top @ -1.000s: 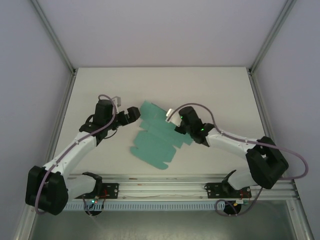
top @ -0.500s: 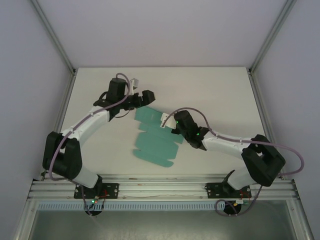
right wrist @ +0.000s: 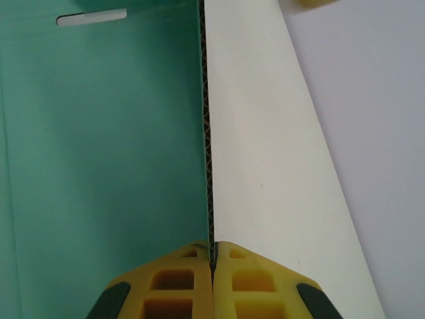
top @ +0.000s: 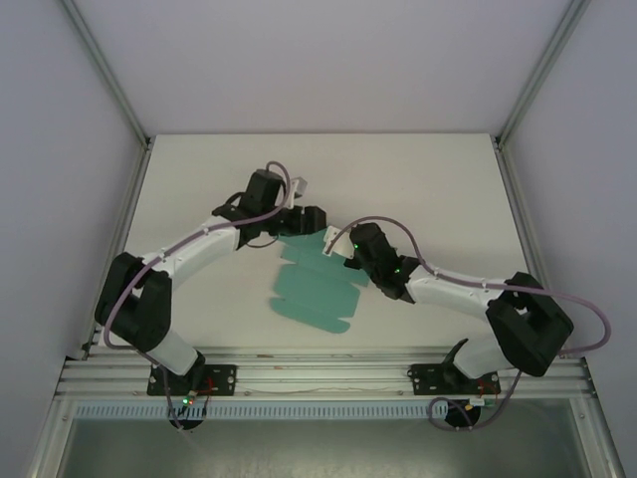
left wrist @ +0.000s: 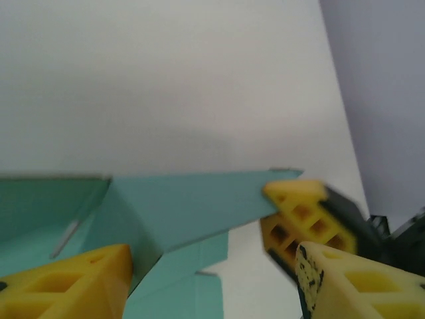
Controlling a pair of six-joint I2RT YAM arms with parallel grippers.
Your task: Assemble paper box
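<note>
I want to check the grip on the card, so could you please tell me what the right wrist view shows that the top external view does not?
Right wrist view: the right fingers pressed shut on a raised edge of the paper box, seen end-on with its corrugated core, and a slot cut near the far end.
Top external view: part of the sheet's outline with its near flaps on the table, the left arm and right arm, and the left fingers at the sheet's far edge.
Shared: the teal card and the right arm's hold on it.
</note>
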